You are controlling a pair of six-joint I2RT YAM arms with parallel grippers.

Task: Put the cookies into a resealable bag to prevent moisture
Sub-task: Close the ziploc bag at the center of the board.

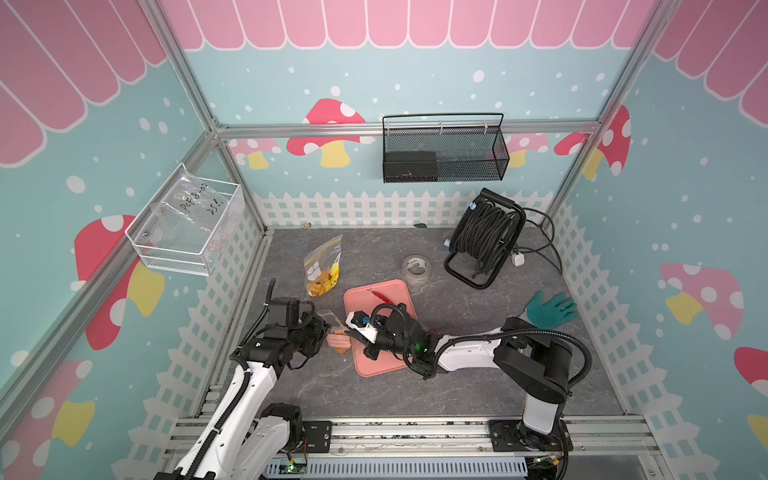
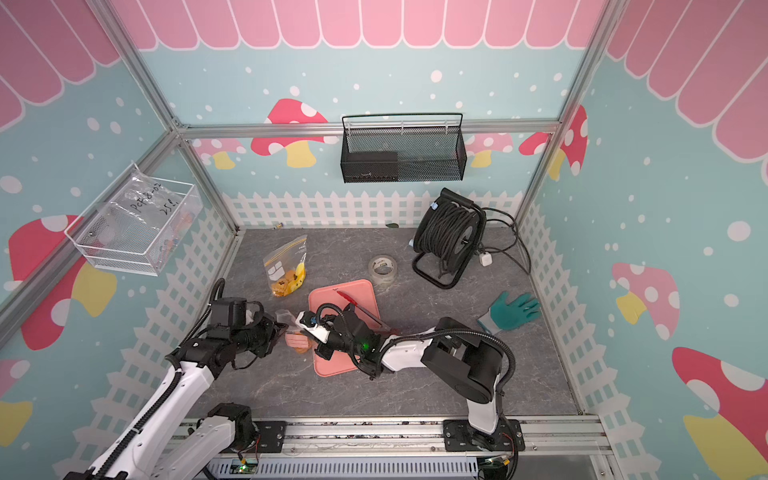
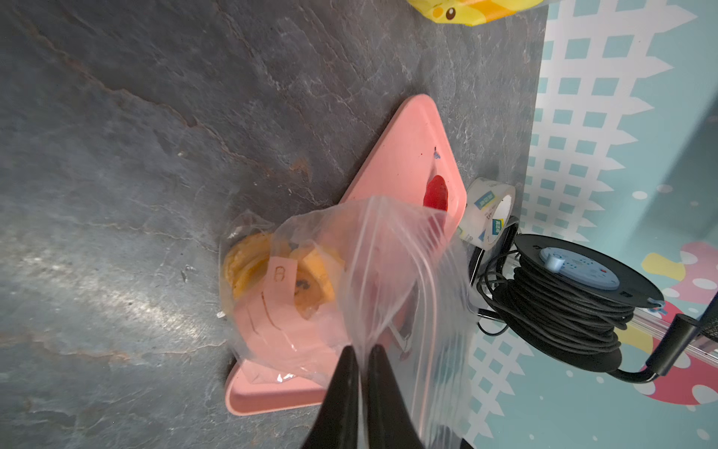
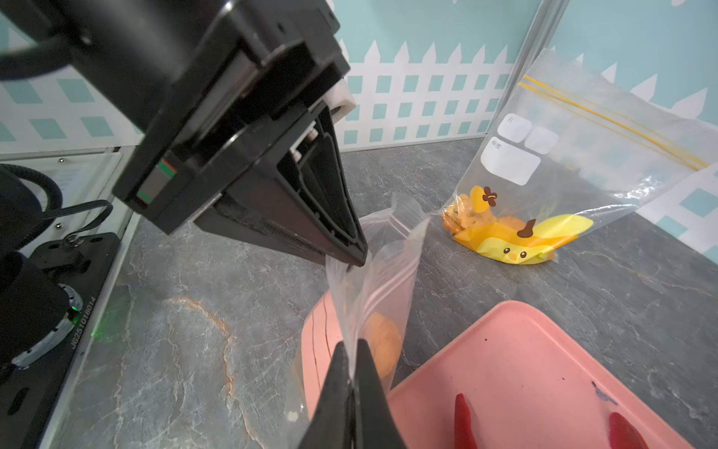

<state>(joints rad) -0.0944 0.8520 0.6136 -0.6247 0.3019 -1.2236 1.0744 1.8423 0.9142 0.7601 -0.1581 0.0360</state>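
"JG251018014" on black arm joint

Mushroom-print walls (teal) — grey slate floor

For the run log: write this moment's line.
left gripper: shut on small clear bag | right gripper: shut on it | cookies: inside

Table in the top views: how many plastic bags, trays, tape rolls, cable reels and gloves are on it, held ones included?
Plastic bags: 2 (duck-print bag, small clear bag)
Pink trays: 1
Tape rolls: 1
Cable reels: 1
Green gloves: 1
Total: 6
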